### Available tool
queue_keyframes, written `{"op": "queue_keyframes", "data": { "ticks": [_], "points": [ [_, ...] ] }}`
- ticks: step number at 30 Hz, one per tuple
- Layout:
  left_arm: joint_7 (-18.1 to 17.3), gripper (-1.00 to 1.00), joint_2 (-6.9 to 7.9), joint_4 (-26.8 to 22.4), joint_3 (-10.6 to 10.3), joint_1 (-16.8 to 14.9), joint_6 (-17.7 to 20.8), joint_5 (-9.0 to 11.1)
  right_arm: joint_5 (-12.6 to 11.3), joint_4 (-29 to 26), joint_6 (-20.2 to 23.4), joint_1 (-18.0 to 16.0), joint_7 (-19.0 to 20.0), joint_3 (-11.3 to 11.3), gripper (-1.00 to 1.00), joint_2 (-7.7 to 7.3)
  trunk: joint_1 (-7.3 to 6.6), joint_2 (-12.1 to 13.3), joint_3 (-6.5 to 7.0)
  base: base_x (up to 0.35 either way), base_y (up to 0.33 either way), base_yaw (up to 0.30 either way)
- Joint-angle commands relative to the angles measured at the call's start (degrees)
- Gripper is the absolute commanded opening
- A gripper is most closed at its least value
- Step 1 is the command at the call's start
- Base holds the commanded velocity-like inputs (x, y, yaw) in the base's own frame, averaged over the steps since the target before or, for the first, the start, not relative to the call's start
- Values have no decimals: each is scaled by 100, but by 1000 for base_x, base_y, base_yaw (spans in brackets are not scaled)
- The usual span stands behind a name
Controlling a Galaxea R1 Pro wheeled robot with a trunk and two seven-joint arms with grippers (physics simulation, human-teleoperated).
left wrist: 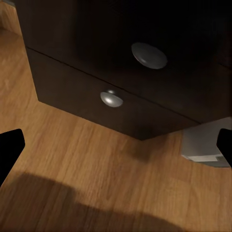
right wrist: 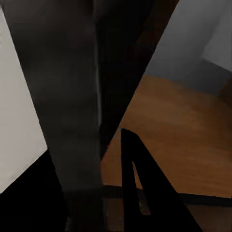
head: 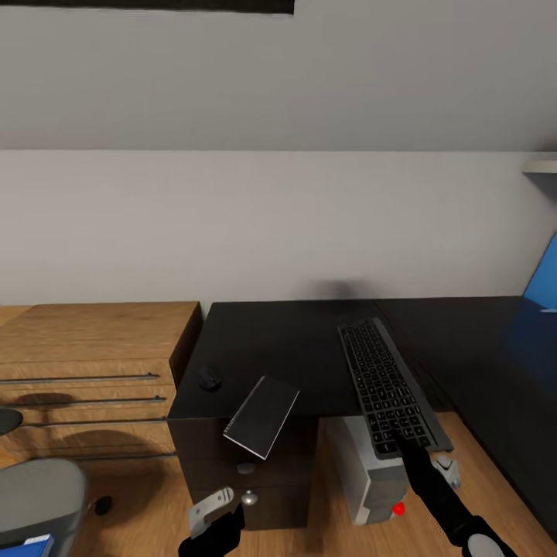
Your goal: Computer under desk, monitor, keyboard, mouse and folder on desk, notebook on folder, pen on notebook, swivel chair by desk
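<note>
The glossy black desk point(head: 302, 340) carries the slim keyboard point(head: 387, 383), whose near end juts past the front edge. My right gripper point(head: 411, 447) is shut on that end; the right wrist view has the grey keyboard point(right wrist: 72, 121) against one dark finger point(right wrist: 140, 193). The black mouse point(head: 210, 378) lies at the desk's left. The dark notebook point(head: 261, 415) hangs over the front edge. The grey computer point(head: 370, 473) stands under the desk, its corner point(left wrist: 205, 145) also in the left wrist view. My left gripper point(head: 216, 514) is open, low before the drawers. The folder point(head: 31, 545) lies on the swivel chair point(head: 35, 499). Pen and monitor are out of view.
A light wooden chest of drawers point(head: 85, 371) stands left of the desk. Black drawers with silver knobs point(left wrist: 111, 98) face my left gripper over wooden floor point(left wrist: 96, 164). A blue panel point(head: 543, 280) leans at the far right above the desk's side wing.
</note>
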Motion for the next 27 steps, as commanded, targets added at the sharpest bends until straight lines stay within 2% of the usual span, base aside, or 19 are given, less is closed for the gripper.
{"op": "queue_keyframes", "data": {
  "ticks": [1, 4, 12, 20, 27],
  "points": [
    [34, 100, 4, -12, -8, -3, 23, 13, -42, -102, 41, -1, -30, -17, -100, 1, -23, 39, 14, 0, 0, 0],
    [36, 100, -3, -9, -9, -3, 23, 5, -43, -624, 60, 2, -360, -18, -100, -1, -89, 159, 67, 0, 0, 0],
    [34, 100, -4, -4, -15, -3, 23, -12, -53, -1161, 408, 30, -434, -18, -100, -19, -264, 480, 211, 0, 0, 0],
    [35, 100, -4, -3, -15, -3, 23, -10, -45, -1265, 471, 47, -364, -27, -100, -41, -440, 801, 355, 0, 0, 0],
    [31, 100, 3, -3, -11, -3, 29, 2, -40, -1259, 459, 45, -354, -27, -100, -36, -440, 801, 355, 0, 0, 0]
  ]
}}
